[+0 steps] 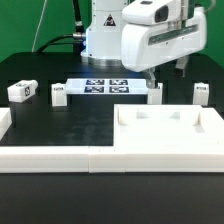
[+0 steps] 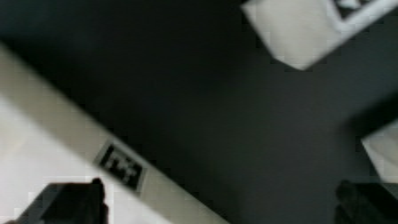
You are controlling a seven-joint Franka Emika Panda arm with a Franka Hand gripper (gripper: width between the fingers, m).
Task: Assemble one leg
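Plainly, my two-finger claw hangs wide open above the black table — the wrist view shows both dark fingertips far apart, with the edge of a white tagged shape and bare tabletop between them. The exterior view shows the small stubby white plastic leg, upright with its black-and-white tag, just below me and beside the flat white marker board. Three similar posts and the large white square tray stand apart. The wrist view's white tagged shapes are too blurred to name.
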